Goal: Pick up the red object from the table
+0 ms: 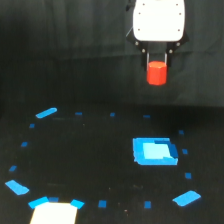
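Observation:
The red object [156,73] is a small red-orange block hanging in the air, well above the black table [90,150], in the upper right of the exterior view. My gripper [157,60] has a white body and two short dark fingers that point down and are shut on the top of the red object. The block's lower part shows below the fingers. Nothing red lies on the table surface.
A larger blue square patch [154,151] lies on the table below the gripper. Small blue tape marks ring the surface, with longer blue pieces at the left [46,113] and lower right [186,198]. A pale rectangle [54,213] sits at the bottom edge.

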### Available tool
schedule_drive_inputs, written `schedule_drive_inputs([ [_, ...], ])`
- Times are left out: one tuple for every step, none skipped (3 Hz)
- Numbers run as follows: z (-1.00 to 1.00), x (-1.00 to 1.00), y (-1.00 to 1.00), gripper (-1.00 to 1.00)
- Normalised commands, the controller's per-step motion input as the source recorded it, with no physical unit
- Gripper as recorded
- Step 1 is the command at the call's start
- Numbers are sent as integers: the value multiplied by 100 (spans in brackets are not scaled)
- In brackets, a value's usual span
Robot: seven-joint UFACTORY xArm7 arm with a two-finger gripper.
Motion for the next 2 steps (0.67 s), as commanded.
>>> schedule_drive_inputs([
  [-100,-37,7,-100],
  [-82,-24,-63,-100],
])
